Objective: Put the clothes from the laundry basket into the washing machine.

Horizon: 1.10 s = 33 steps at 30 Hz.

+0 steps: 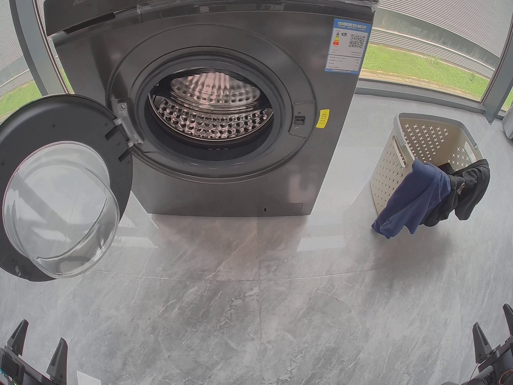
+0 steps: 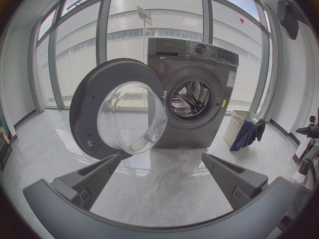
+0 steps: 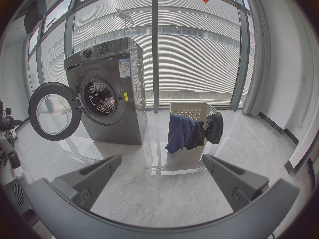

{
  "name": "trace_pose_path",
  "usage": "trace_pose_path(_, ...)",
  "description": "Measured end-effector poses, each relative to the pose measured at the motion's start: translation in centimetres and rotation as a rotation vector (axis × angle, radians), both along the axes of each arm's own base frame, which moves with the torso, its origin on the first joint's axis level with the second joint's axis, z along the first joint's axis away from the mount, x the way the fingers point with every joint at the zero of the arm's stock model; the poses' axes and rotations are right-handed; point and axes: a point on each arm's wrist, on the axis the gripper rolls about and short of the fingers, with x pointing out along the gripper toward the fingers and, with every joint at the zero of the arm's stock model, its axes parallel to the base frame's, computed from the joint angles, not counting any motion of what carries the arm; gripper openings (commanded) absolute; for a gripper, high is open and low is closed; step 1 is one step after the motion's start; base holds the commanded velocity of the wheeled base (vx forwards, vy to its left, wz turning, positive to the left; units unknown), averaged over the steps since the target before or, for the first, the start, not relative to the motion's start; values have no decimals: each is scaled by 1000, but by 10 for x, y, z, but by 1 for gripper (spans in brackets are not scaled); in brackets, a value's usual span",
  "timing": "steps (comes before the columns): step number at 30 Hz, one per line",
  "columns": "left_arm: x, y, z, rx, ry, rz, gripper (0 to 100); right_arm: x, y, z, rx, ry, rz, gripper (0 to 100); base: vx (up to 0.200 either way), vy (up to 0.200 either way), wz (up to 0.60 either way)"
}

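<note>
Clothes [image 1: 417, 196] over laundry basket [image 1: 387, 172], well beyond right pincer [image 1: 491, 324]

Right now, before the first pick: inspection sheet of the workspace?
Surface: glossy grey stone-look floor, bare in front of the machine.
Job's things: washing machine with door swung wide open, no clothes seen in drum; laundry basket on the robot's right of it, blue garment and black garment draped over its front rim.
Clutter: nothing seen.
Grippers: left gripper and right gripper both open, empty, well short of machine and basket.
Cables: nothing seen.
Surroundings: glass window walls behind machine and basket.
</note>
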Motion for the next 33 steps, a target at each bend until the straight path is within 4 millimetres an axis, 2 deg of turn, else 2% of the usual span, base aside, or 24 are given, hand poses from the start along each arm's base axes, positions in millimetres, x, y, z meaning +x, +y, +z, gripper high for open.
trace_pose_path(12, 0, 0, 0, 2, 0, 0, 100, 0, 0, 0, 0, 0, 0, 100, 0, -200, 0)
trace_pose_path(18, 0, 0, 0, 6, 1, -1, 100, 0, 0, 0, 0, 1, 0, 100, 0, 0, 0)
trace_pose_path(33, 0, 0, 0, 1, 0, 0, 100, 0, 0, 0, 0, 2, 1, 100, 0, -200, 0)
